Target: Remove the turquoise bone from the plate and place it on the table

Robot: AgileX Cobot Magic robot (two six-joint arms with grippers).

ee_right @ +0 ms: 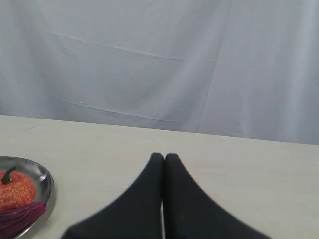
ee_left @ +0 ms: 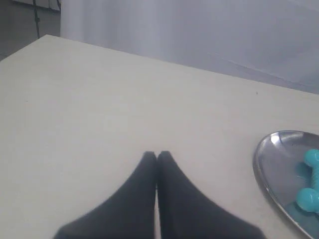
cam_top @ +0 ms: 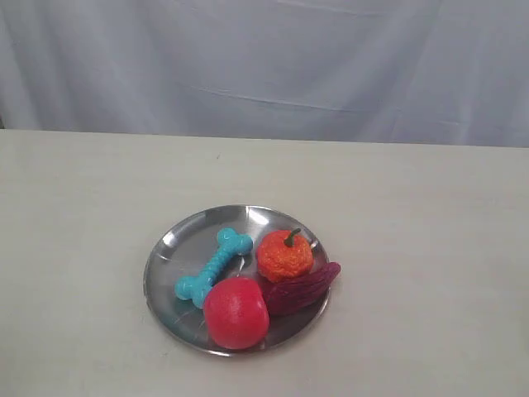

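The turquoise bone (cam_top: 213,266) lies slantwise on the left half of the silver plate (cam_top: 169,248), near the middle of the beige table (cam_top: 99,207). In the left wrist view the bone (ee_left: 311,183) and the plate's rim (ee_left: 264,159) show at the edge. My left gripper (ee_left: 157,155) is shut and holds nothing, well away from the plate over bare table. My right gripper (ee_right: 164,157) is also shut and holds nothing, over the table off to the side of the plate (ee_right: 42,180). Neither gripper shows in the exterior view.
On the plate sit a red apple (cam_top: 236,312), an orange tangerine (cam_top: 284,255) and a purple sweet potato (cam_top: 302,289), all close to the bone. The tangerine (ee_right: 15,190) and sweet potato (ee_right: 17,216) show in the right wrist view. A grey cloth (cam_top: 264,66) hangs behind the table.
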